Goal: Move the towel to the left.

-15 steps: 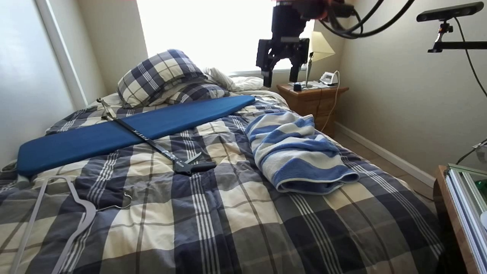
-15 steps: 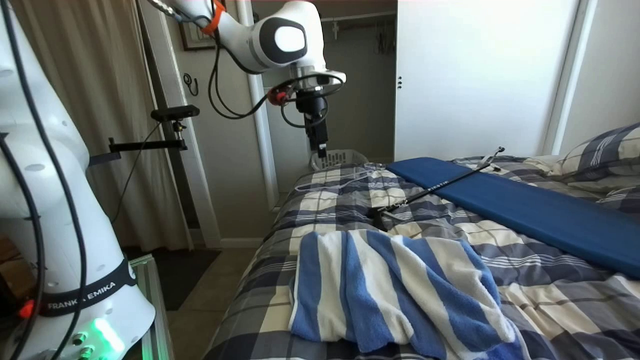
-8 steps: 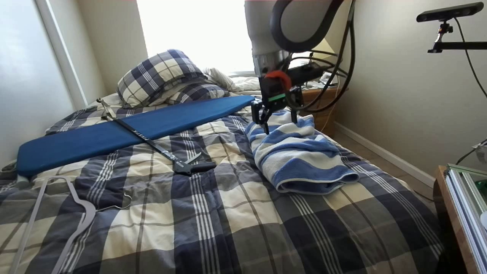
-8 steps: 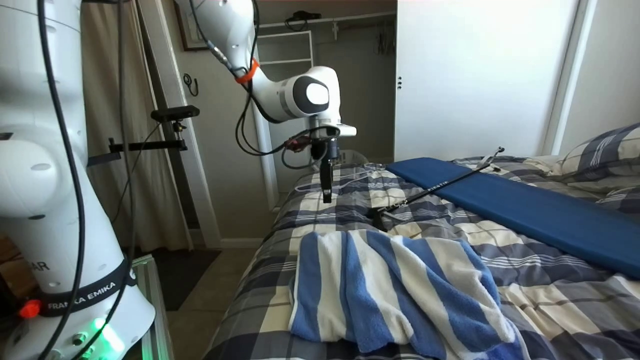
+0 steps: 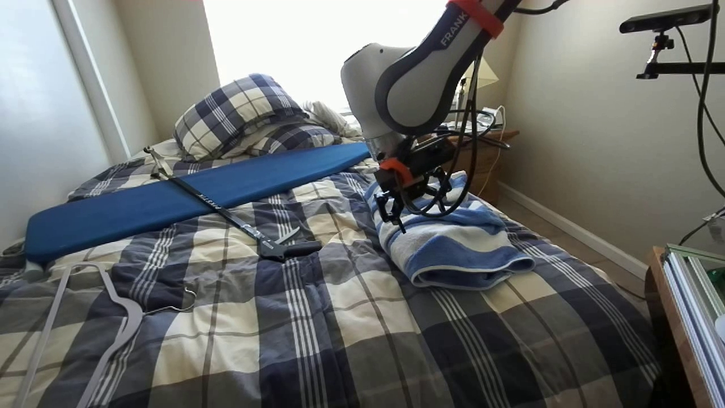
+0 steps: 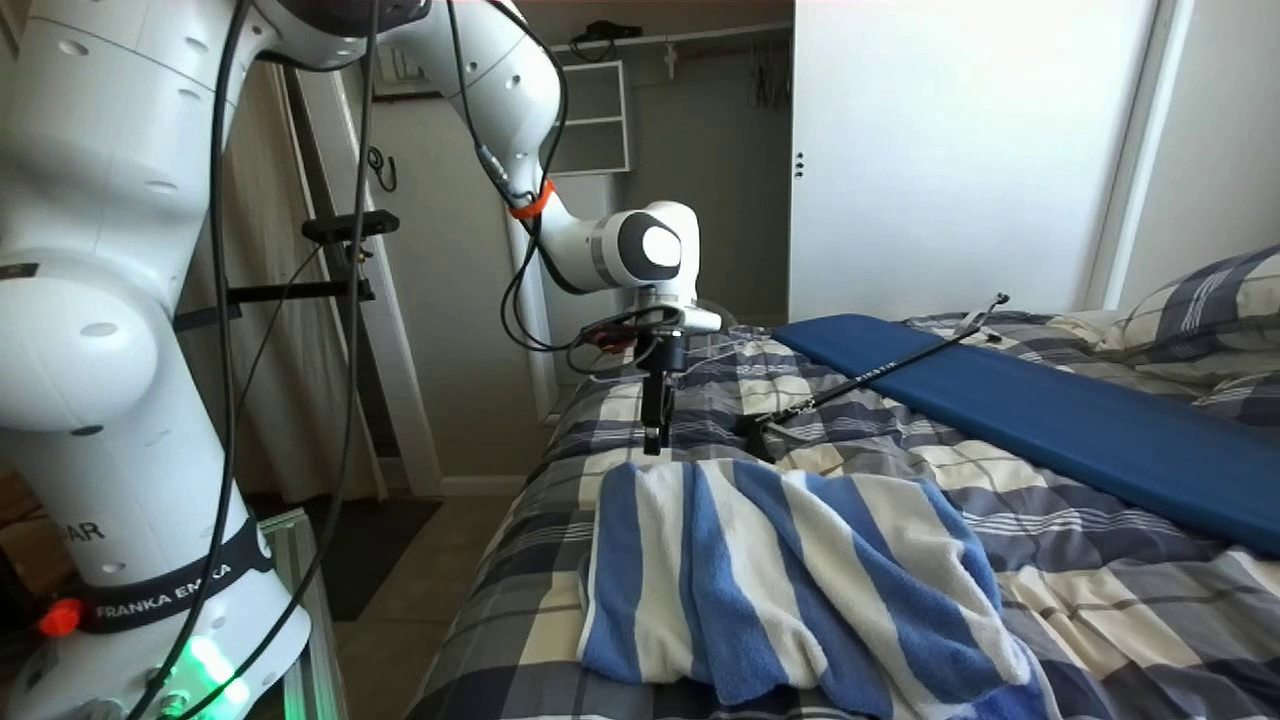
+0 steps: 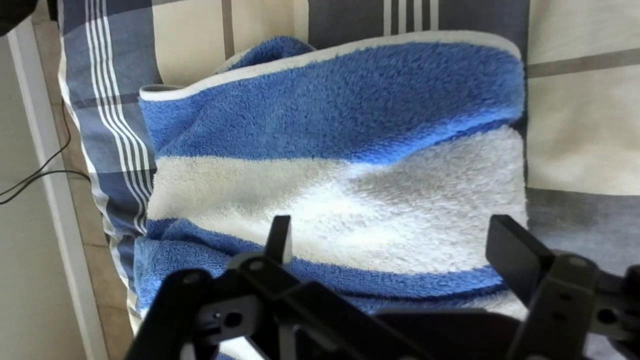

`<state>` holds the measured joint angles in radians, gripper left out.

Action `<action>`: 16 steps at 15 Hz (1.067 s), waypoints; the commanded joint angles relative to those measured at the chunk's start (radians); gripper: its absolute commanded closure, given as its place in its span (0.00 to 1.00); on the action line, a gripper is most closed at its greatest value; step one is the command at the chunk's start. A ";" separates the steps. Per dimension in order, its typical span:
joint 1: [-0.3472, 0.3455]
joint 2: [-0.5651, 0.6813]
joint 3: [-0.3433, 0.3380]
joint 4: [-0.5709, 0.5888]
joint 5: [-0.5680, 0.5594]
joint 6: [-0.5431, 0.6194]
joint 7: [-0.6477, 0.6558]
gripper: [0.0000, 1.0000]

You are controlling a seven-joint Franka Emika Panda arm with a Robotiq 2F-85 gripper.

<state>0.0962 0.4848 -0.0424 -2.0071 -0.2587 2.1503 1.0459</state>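
Plaid bedding point(image 5: 340, 340) in navy, grey and cream is seen in every view, and on it, near the edge that faces the wall point(image 5: 578, 124), the towel point(image 6: 760, 580) is laid. It is marked by broad stripes of blue and off-white and is finished with a narrow pale hem point(image 7: 440, 36). Soft ridges and creases are raised all over it, and in an exterior view its folded end point(image 5: 447, 255) is shown with the layers slightly parted. Thick pile is made plain in the wrist view, where one off-white stripe is lit to a glare.

Above the towel the gripper point(image 7: 387, 237) is held, its jaws spread well apart, with the striped towel seen between them. By the gripper's dark parts the lower portion of the towel is covered in the wrist view. Part of it is likewise masked by the gripper in an exterior view, where the arm point(image 5: 413, 90) is cut off at the top. The towel's nearest corner point(image 6: 1000, 700) is cropped by the lower border of an exterior view. Whether the towel is touched by the fingertips point(image 7: 515, 255) cannot be told.
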 commanded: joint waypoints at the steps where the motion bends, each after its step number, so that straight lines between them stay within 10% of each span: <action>1: 0.019 0.001 -0.020 0.005 0.011 -0.001 -0.008 0.00; 10: 0.038 0.107 -0.031 0.093 -0.006 0.012 0.004 0.00; 16: 0.094 0.242 -0.081 0.159 -0.033 0.244 0.032 0.00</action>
<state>0.1511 0.6413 -0.0856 -1.9104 -0.2707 2.3194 1.0527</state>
